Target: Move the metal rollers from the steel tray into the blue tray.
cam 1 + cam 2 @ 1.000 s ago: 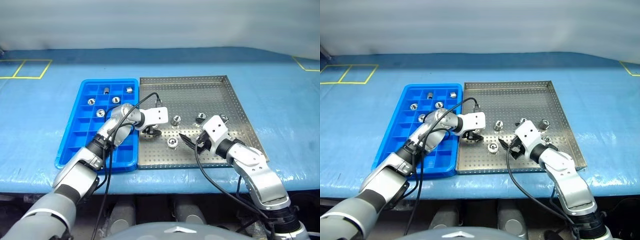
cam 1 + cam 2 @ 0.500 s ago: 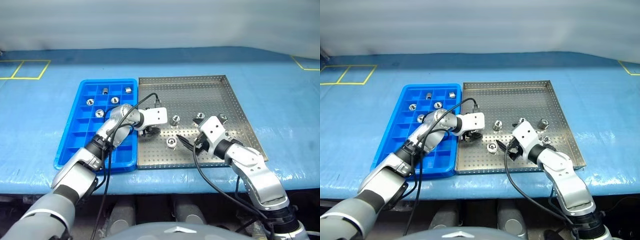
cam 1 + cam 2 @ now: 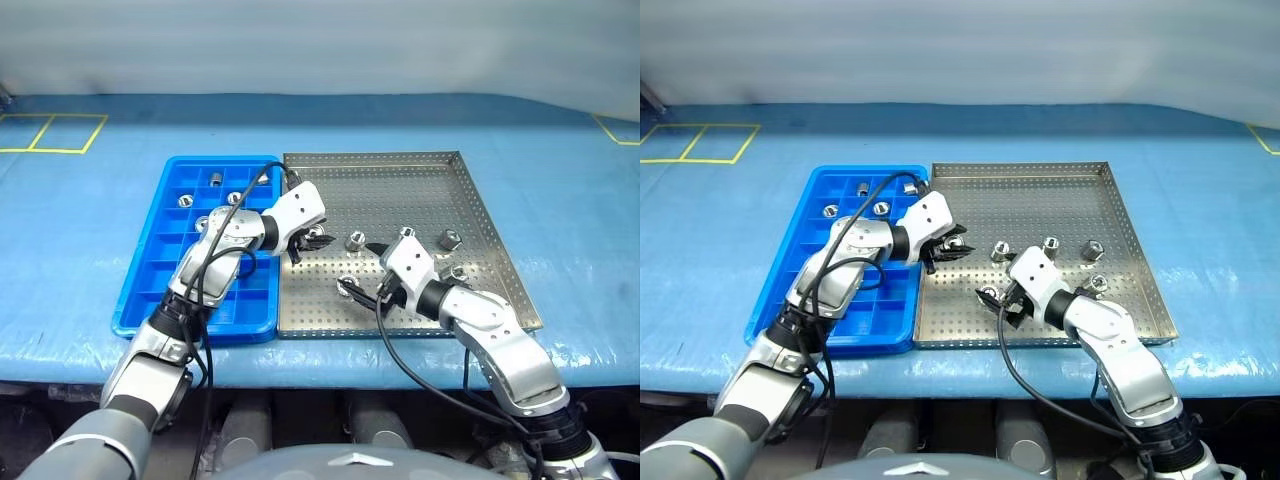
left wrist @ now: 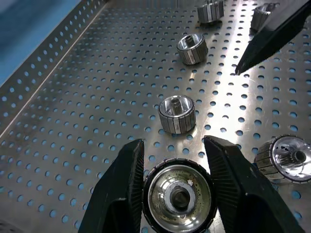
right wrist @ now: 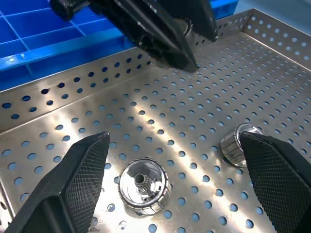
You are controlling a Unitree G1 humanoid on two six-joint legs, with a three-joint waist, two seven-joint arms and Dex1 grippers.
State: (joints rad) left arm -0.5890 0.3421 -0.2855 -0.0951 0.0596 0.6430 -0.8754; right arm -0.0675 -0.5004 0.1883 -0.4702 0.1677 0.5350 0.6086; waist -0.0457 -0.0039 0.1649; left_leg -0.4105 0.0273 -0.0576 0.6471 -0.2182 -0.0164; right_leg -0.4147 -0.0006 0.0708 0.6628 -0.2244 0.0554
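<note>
My left gripper (image 3: 315, 238) hangs just above the left part of the steel tray (image 3: 400, 190), shut on a metal roller (image 4: 179, 196) whose hole faces the wrist camera. Several more metal rollers lie on the perforated floor, among them one (image 3: 355, 240) beside the left gripper and one (image 3: 345, 288) near the front rim. My right gripper (image 3: 362, 270) stands open over that front roller (image 5: 144, 187), its fingers apart on either side and not touching it. The blue tray (image 3: 150, 290) lies against the steel tray's left side, with several rollers (image 3: 215, 179) in its far compartments.
Both trays rest on a blue cloth-covered table (image 3: 560, 180). Yellow tape marks (image 3: 50, 132) sit at the far left. Two rollers (image 3: 447, 238) lie toward the steel tray's right side. The two grippers are close together over the tray's front left.
The left gripper closed on a roller and lifted it off the tray floor, turning its wrist. The right gripper shifted left, to over the roller near the front rim.
</note>
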